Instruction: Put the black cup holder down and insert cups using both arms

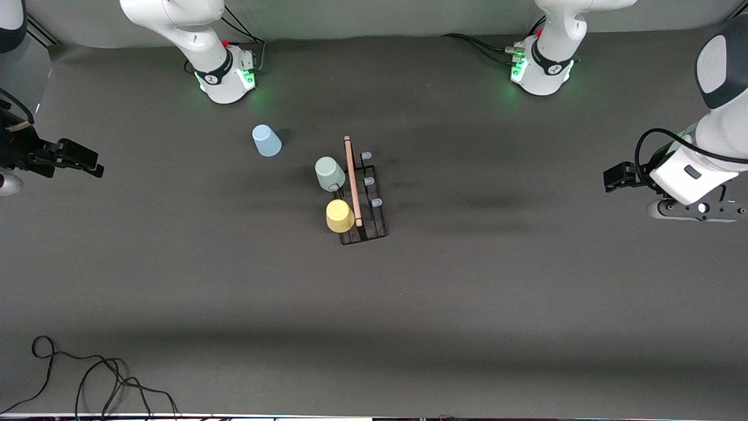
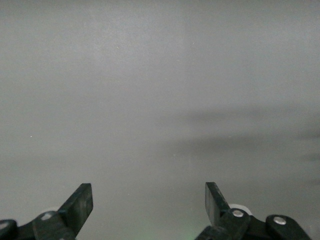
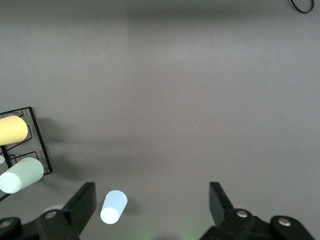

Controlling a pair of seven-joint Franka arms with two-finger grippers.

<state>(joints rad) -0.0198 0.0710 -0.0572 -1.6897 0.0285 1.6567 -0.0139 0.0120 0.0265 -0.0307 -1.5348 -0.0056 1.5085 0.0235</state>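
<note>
The black cup holder (image 1: 377, 217) stands mid-table, its wooden rod handle (image 1: 352, 181) on top; it also shows in the right wrist view (image 3: 40, 142). A pale green cup (image 1: 329, 173) (image 3: 22, 175) and a yellow cup (image 1: 339, 215) (image 3: 12, 129) sit on its pegs on the right arm's side. Pale blue-tipped pegs (image 1: 369, 181) on the left arm's side are bare. A light blue cup (image 1: 266, 141) (image 3: 114, 207) stands upside down on the table, toward the right arm's base. My right gripper (image 1: 87, 164) (image 3: 151, 192) is open and empty. My left gripper (image 1: 613, 178) (image 2: 148, 191) is open over bare table.
Black cables (image 1: 87, 374) lie at the table's edge nearest the front camera, toward the right arm's end; a loop of cable (image 3: 302, 6) shows in the right wrist view. The two arm bases (image 1: 225, 73) (image 1: 540, 70) stand along the back edge.
</note>
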